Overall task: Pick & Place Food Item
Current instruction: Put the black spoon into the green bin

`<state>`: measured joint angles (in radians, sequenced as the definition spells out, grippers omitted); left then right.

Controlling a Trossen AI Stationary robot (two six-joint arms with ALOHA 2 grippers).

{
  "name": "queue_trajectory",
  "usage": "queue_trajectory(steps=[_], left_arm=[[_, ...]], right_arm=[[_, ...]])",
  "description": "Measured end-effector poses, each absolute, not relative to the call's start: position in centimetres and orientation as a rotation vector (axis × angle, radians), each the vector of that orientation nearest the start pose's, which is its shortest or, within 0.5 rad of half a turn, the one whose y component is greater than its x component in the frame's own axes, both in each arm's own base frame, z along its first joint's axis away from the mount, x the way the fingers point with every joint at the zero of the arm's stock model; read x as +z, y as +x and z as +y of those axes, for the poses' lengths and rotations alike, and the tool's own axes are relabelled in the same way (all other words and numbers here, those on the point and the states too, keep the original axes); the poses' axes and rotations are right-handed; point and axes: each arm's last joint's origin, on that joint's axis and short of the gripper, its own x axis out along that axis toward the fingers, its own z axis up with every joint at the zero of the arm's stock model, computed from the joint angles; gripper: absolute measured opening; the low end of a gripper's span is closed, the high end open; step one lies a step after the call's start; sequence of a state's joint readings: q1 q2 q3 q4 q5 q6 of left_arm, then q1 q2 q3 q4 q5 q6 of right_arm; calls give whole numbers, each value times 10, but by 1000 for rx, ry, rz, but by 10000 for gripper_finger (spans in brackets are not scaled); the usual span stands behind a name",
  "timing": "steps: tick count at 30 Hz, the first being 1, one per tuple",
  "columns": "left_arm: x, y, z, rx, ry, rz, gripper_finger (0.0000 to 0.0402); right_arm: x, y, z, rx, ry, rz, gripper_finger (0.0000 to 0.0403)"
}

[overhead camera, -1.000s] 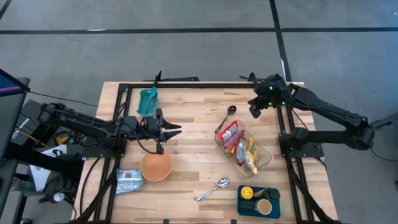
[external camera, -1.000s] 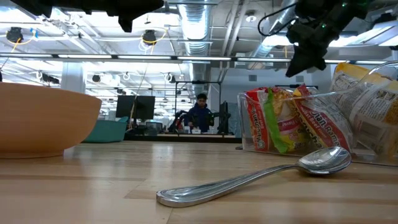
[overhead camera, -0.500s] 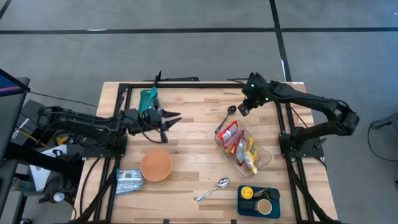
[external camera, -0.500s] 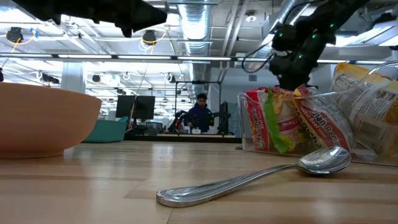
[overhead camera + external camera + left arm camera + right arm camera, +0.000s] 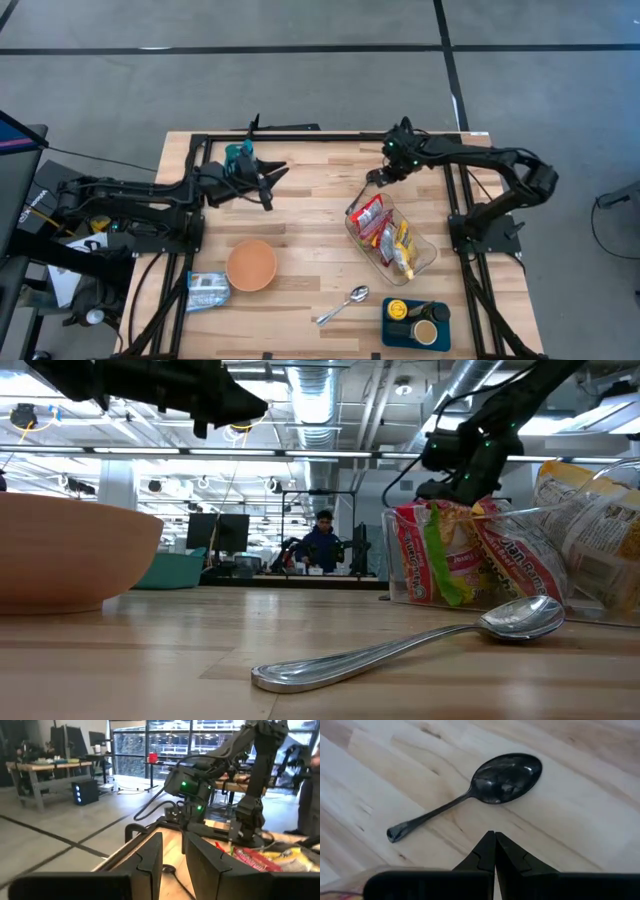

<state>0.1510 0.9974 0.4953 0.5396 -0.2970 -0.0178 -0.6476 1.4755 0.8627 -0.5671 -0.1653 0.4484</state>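
My right tool (image 5: 372,176) hangs low over the far part of the table (image 5: 310,205), its fingers pressed together with nothing between them, right above the dark spoon (image 5: 470,795) that lies flat on the wood just beyond the clear container (image 5: 418,262). That container holds the food packets (image 5: 372,217), red and yellow ones packed side by side, and its far corner sits close beside my right tool. My left tool (image 5: 268,180) is raised over the far left of the table, next to the teal cup (image 5: 238,155), fingers only slightly apart and holding nothing. Nearer the front lie the orange bowl (image 5: 250,265), a small packet (image 5: 207,290) beside it, a silver spoon (image 5: 343,305), and a blue tray (image 5: 392,335) with a round cup. A person (image 5: 322,545) sits far back in the room.
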Motion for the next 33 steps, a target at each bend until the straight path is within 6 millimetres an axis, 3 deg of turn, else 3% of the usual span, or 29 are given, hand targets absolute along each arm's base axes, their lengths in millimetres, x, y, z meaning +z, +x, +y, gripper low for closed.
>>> queue_trajectory(steps=[10, 19, 33], left_arm=[[264, 212, 41, 442, -140, -69, 76], [264, 212, 41, 442, -140, -69, 76], [263, 212, 41, 442, -140, -68, 76]], right_arm=[[192, 226, -153, -651, 832, 914, 0], [159, 243, -152, -641, 852, 1000, 0], [153, 245, -155, -661, 871, 1004, 0]])
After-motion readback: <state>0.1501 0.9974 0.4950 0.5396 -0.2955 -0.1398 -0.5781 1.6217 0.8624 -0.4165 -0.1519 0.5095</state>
